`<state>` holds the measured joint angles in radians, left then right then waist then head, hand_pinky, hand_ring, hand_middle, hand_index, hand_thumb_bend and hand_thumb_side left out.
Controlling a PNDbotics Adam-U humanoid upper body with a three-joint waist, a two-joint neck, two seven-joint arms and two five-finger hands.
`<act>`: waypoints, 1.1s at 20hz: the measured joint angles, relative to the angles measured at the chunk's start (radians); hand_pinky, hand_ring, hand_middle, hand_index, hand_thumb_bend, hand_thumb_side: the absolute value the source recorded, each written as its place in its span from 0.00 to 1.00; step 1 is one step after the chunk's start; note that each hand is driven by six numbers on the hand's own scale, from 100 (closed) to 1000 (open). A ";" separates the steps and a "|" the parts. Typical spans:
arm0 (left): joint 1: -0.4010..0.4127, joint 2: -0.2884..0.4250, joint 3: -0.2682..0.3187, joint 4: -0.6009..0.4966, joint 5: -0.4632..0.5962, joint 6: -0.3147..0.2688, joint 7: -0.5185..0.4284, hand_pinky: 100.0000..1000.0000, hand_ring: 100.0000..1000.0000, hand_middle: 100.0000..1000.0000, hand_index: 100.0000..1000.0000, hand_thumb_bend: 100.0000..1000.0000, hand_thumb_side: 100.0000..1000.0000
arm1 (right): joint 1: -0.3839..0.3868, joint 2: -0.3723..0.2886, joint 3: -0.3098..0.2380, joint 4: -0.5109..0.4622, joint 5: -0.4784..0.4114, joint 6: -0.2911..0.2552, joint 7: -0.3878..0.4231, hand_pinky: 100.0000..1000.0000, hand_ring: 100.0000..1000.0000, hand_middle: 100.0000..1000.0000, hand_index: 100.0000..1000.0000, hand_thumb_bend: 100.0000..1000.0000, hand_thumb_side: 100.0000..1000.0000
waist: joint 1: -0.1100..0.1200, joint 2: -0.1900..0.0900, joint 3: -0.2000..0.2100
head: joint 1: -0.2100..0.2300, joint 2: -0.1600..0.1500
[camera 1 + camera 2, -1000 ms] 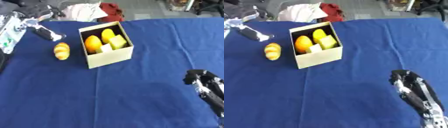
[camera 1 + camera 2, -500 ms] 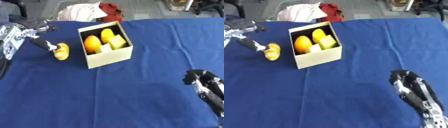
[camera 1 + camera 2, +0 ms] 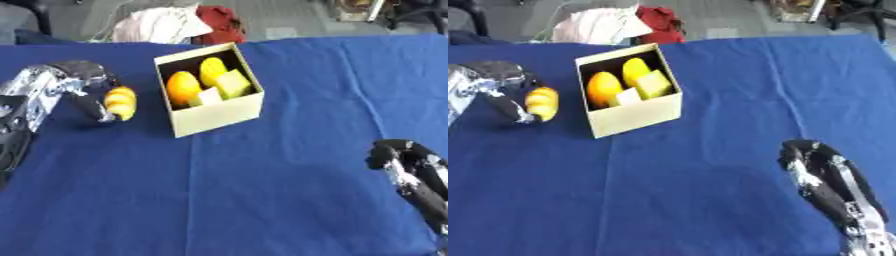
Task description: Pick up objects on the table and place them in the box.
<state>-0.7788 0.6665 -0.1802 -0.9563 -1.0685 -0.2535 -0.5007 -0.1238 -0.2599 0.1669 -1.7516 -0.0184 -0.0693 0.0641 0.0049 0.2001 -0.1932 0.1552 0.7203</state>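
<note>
Closing my left hand (image 3: 77, 87) round the yellow-orange piece (image 3: 120, 102) on the blue cloth (image 3: 262, 190), just left of the box (image 3: 216, 113), I want fingers wrapped across its short width before lifting. Its long axis runs near to far, tipped slightly right. My right hand (image 3: 820, 175) rests idle lower right, fingers curled on nothing

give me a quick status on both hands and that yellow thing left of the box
Left hand curled round yellow object, beside box. Right hand idle, low right. Path clear.
</note>
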 measured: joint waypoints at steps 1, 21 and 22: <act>0.003 -0.002 0.001 0.001 -0.002 0.000 0.000 0.72 0.62 0.66 0.79 0.40 0.24 | 0.000 0.000 0.000 0.000 0.000 0.000 0.000 0.60 0.58 0.54 0.66 0.00 0.41 | 0.000 0.000 0.000 | 0.000 0.000; -0.072 0.052 0.010 -0.299 0.237 0.043 0.082 0.59 0.40 0.37 0.56 0.07 0.13 | 0.000 0.000 0.001 0.000 0.000 0.001 0.000 0.60 0.59 0.54 0.66 0.00 0.41 | 0.000 0.000 -0.003 | 0.000 0.000; -0.087 0.041 -0.001 -0.299 0.231 0.042 0.086 0.59 0.40 0.37 0.57 0.08 0.13 | 0.001 0.000 0.001 0.000 0.000 0.001 0.002 0.60 0.59 0.54 0.66 0.00 0.42 | 0.000 0.000 -0.007 | 0.002 0.000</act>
<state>-0.8658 0.7071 -0.1814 -1.2555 -0.8370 -0.2116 -0.4147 -0.1232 -0.2599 0.1677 -1.7513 -0.0184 -0.0683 0.0660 0.0052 0.2001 -0.1999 0.1570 0.7203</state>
